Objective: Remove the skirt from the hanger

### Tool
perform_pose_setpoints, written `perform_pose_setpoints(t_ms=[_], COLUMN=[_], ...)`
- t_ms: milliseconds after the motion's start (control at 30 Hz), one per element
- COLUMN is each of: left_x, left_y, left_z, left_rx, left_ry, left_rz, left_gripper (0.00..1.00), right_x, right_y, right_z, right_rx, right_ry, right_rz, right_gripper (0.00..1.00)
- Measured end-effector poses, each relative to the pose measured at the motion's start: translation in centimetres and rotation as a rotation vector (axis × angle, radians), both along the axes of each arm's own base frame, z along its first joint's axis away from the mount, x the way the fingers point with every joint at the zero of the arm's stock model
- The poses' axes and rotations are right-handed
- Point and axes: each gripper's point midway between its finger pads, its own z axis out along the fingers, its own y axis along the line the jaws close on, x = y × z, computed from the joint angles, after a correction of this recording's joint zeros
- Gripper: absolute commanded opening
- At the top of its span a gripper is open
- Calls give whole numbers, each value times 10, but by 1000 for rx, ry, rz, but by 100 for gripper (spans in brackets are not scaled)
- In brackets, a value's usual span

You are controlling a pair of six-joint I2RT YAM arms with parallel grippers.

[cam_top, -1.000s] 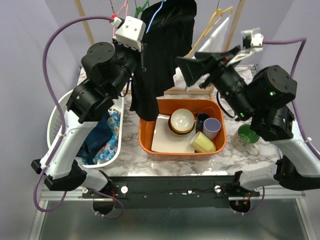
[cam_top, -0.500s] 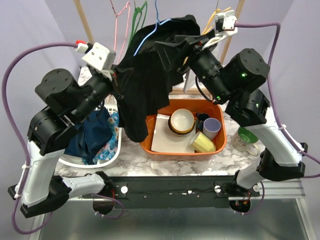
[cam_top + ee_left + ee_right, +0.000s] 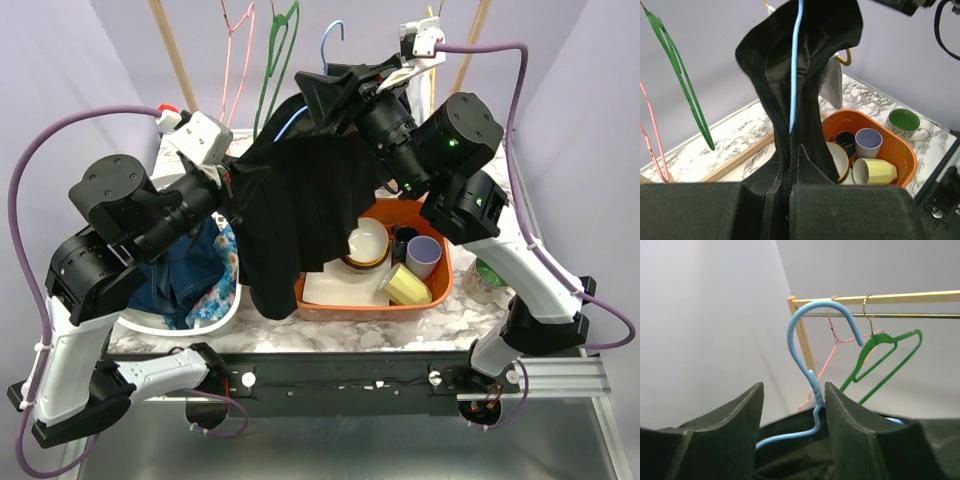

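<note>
My left fingers (image 3: 705,210) are pinched shut on the black fabric skirt (image 3: 810,75), which rises straight ahead of them, draped over the thin blue hanger (image 3: 794,60). My right fingers (image 3: 715,440) straddle that hanger's neck; clamped or not, I cannot tell. I'd draw the cloth back steadily, away from the hook, with the right side bracing the hanger.

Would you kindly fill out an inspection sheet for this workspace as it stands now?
Surface: marble table, crowded.
Job's things: black skirt stretched between both arms, blue hanger inside it.
Clutter: orange bin of crockery, white laundry basket with clothes, green mug.
Tools: left tool pinches the skirt; right tool straddles the hanger's neck, grip unclear.
Cables: purple cables loop off both wrists.
Surroundings: green hanger on wooden rack; lilac wall.
</note>
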Motion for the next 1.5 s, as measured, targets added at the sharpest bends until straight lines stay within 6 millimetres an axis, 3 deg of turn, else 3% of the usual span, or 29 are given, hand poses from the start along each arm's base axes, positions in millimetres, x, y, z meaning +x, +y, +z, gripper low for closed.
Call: perform_pose_setpoints(t_ms=[200,267,300,400,433,633,833,1067,1100,1167,1200,1233,1267,1300,1500], left_x=[-4,-6,-7,-10,-10,-16,-24,-33,-34,-35,-35,-34,-35,-34,-34], left_y=[0,2,3,5,5,6,11,13,12,8,7,6,5,5,7], left_z=[-2,-1,-1,1,2,9,12,7,5,2,0,-1,-2,-3,-7], left_rx=[3,0,-2,-7,-11,-39,-65,-61,-59,-54,-52,-49,-51,-51,-40], left_ry=[2,-1,-3,-7,-6,-25,-50,-47,-45,-35,-31,-28,-21,-20,-5], left_rz=[-16,-17,-16,-16,-16,-34,-49,-72,-79,-96,-102,-105,-108,-108,-95], left_gripper=[0,0,0,3,17,56,66,72,72,51,39,15,4,0,0], right_x=[1,2,2,7,7,8,7,-2,-3,-5,-5,-5,-5,-5,5], right_y=[-1,-1,-1,-3,-2,-2,-7,-38,-43,-50,-52,-54,-55,-56,-76], right_z=[5,4,4,2,0,-1,3,36,41,48,50,51,52,53,46], right_rx=[2,-5,-5,-24,-35,-52,-43,69,84,101,106,110,112,112,109], right_ry=[-30,-33,-34,-47,-49,-60,-78,-127,-136,-150,-156,-158,-160,-160,-162], right_rz=[-15,-18,-19,-40,-43,-51,-66,-111,-122,-137,-143,-147,-151,-158,-262], right_gripper=[36,8,1,1,1,1,1,1,1,1,1,1,1,1,1])
